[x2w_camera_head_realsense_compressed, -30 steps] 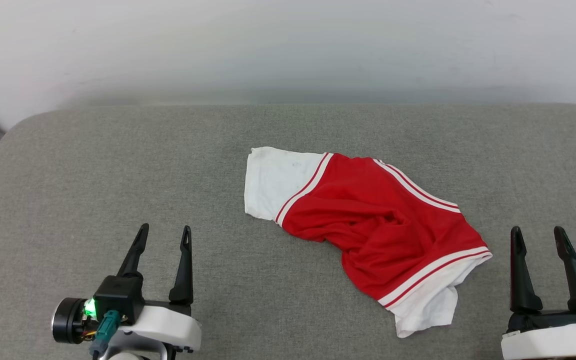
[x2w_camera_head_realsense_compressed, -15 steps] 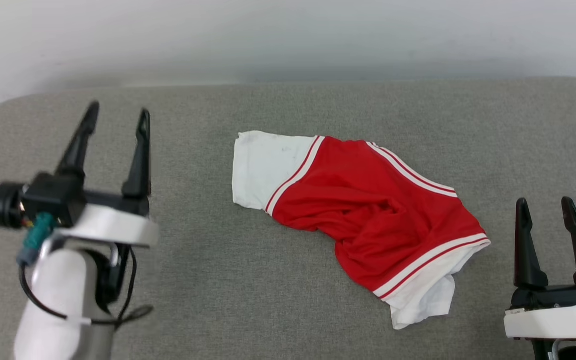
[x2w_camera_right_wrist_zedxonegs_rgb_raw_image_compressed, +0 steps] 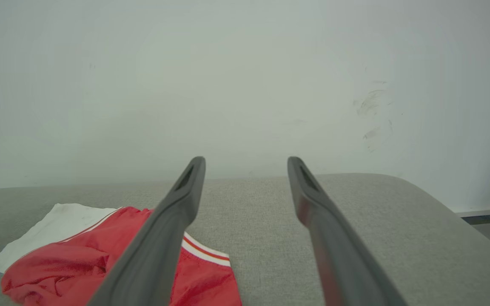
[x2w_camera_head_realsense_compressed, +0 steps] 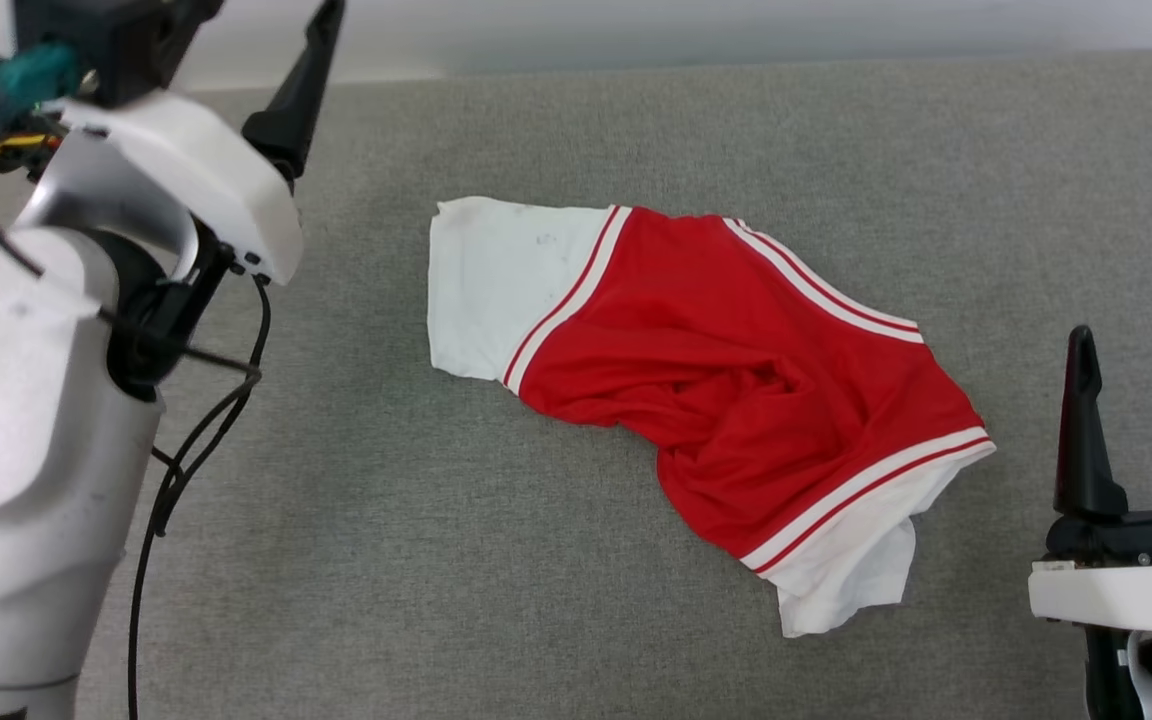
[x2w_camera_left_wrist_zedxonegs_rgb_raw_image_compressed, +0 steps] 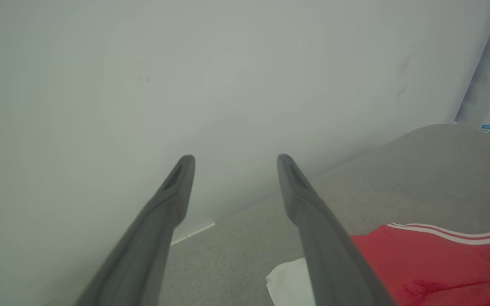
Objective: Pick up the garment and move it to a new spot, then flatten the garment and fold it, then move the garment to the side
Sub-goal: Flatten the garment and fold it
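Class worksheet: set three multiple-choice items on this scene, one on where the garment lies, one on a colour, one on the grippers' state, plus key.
1. Where is the garment relative to the right gripper?
A. Between its fingers
B. Draped over it
C. Apart, to its left on the grey surface

2. What colour are the sleeves?
A. Black
B. White
C. Blue

3. How do the left gripper and right gripper stand?
A. Both open, empty
B. Both shut on the garment
C. Left shut, right open

Key: 1 C, surface shows between garment and fingers; 2 B, sleeves white beside red body; 3 A, fingers spread, nothing between.
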Controlling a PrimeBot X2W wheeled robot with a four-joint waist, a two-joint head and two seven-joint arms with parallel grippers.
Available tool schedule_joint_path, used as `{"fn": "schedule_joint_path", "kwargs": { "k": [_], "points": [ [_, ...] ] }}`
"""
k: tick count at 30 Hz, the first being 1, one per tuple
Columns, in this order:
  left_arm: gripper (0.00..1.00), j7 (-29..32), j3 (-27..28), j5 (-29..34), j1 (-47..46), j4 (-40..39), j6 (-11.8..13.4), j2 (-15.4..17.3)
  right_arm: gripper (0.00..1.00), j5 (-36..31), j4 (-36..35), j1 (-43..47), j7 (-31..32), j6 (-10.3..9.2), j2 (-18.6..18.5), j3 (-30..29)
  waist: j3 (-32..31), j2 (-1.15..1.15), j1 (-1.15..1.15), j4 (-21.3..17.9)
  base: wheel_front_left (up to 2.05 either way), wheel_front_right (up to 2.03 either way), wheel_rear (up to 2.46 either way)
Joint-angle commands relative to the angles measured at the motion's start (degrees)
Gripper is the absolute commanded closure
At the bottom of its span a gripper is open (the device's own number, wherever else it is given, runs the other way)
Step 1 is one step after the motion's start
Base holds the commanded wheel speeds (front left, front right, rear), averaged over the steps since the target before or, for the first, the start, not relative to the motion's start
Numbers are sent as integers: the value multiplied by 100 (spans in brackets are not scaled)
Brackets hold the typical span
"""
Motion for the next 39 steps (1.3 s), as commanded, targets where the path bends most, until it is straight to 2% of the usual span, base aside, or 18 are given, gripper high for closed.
{"fn": "schedule_joint_path", "kwargs": {
  "k": [1,8,15,20,25,26,27,31,32,33,39],
  "points": [
    [0,367,-188,-223,-179,61,-1,108,0,6,-48,-103,-13,-2,9,-22,157,0,-1,-49,0,0,0],
    [0,2098,-1157,-1120,-988,298,-2,533,0,-20,-167,-328,-13,-2,9,-30,575,0,-1,-155,0,0,0],
    [0,3497,-1755,-1970,-1519,795,-3,654,0,-2,-265,-585,-13,-2,9,-111,1003,0,-1,-312,0,0,0],
    [0,4228,-2009,-2482,-1751,1219,-3,668,0,55,-275,-717,-12,-2,9,-105,1258,0,-1,-444,0,0,0],
    [0,4827,-2383,-2670,-1897,1529,-3,730,0,102,-276,-798,-13,-2,9,-71,1449,0,-1,-543,0,0,0],
    [0,4921,-2476,-2683,-1901,1582,-3,750,0,117,-272,-820,-13,-2,9,-62,1480,0,-1,-558,0,0,0],
    [0,5161,-2856,-2678,-1778,1692,-3,820,0,144,-250,-850,-13,-2,9,-51,1543,0,-1,-596,0,0,0],
    [0,5126,-3347,-2720,-1561,1603,-6,921,0,169,-222,-881,-13,-2,9,-65,1550,0,-1,-604,0,0,0],
    [64,5047,-3394,-2783,-1532,1585,-7,924,0,166,-209,-869,-13,-2,9,-84,1524,0,-1,-590,0,0,0],
    [100,4972,-3438,-2816,-1530,1559,-8,918,0,156,-195,-852,-13,-2,9,-104,1490,0,-1,-569,0,0,0],
    [100,4181,-3577,-2820,-1886,1278,-4,1090,0,67,-149,-709,-12,-2,9,-150,1131,0,-1,-367,0,0,0]
  ]
}}
